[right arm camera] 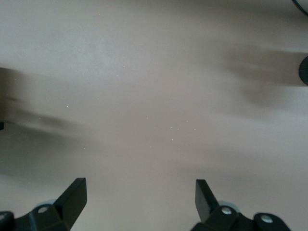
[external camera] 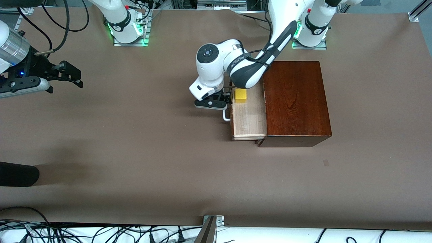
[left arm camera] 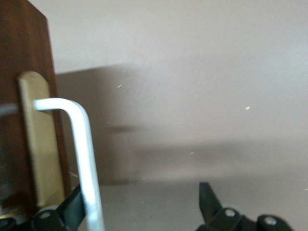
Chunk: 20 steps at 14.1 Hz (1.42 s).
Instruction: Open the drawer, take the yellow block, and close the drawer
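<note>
The dark reddish-brown wooden box stands toward the left arm's end of the table. Its drawer is slid out, showing the pale interior. The yellow block lies in the drawer close behind its front. The white bar handle sticks out of the drawer's front. My left gripper is at that front, open. In the left wrist view the handle stands between the fingers, close to one finger, gripper. My right gripper waits open and empty over bare table at the right arm's end.
A dark rounded object lies at the table's edge at the right arm's end, nearer the front camera. A metal bracket and cables sit along the table's near edge. The brown table stretches between the box and the right gripper.
</note>
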Tool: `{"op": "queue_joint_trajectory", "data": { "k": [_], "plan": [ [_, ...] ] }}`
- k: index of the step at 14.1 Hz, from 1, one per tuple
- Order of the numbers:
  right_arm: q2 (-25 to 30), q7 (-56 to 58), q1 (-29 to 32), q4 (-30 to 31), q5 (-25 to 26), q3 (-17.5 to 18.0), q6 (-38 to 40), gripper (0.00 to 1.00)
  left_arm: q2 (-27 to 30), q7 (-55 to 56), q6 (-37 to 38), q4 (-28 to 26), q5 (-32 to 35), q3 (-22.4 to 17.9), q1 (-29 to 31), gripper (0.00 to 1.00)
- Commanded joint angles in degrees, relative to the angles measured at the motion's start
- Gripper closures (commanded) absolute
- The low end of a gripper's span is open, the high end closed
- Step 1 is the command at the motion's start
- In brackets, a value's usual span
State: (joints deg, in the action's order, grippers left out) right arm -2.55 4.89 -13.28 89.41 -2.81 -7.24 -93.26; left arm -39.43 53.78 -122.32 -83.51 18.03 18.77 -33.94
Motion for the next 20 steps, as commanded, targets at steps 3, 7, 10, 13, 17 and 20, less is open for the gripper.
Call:
{"op": "queue_joint_trajectory", "data": {
  "k": [3, 7, 10, 13, 17, 20],
  "plan": [
    [0.4, -0.1, 0.0, 0.3, -0.2, 0.3, 0.5, 0.00, -1.0, -0.5, 4.2, 4.3, 0.3, 0.2, -0.8, 0.00],
    [0.4, 0.0, 0.0, 0.3, -0.6, 0.4, 0.5, 0.00, 6.0, -0.7, 11.7, 4.4, 0.0, 0.3, 0.2, 0.00],
    [0.4, 0.6, -0.4, 0.2, -1.2, 1.3, 0.5, 0.00, 11.5, -4.2, 18.7, 4.3, -3.0, 0.2, 4.6, 0.00],
    [0.6, 0.8, -0.4, 0.2, -1.7, 6.8, 4.7, 0.00, 17.5, -11.7, 25.7, 4.3, -4.3, 0.2, 11.9, 0.00],
    [-0.1, 7.0, -1.6, 0.0, -1.7, 18.1, 4.1, 0.00, 23.9, -24.7, 35.9, 4.3, -8.5, 0.2, 24.1, 0.00],
    [-5.6, 8.2, -8.8, -1.7, -1.2, 22.3, -0.7, 0.00, 25.4, -35.2, 36.5, 4.2, -13.8, -0.5, 34.0, 0.00]
  ]
}}
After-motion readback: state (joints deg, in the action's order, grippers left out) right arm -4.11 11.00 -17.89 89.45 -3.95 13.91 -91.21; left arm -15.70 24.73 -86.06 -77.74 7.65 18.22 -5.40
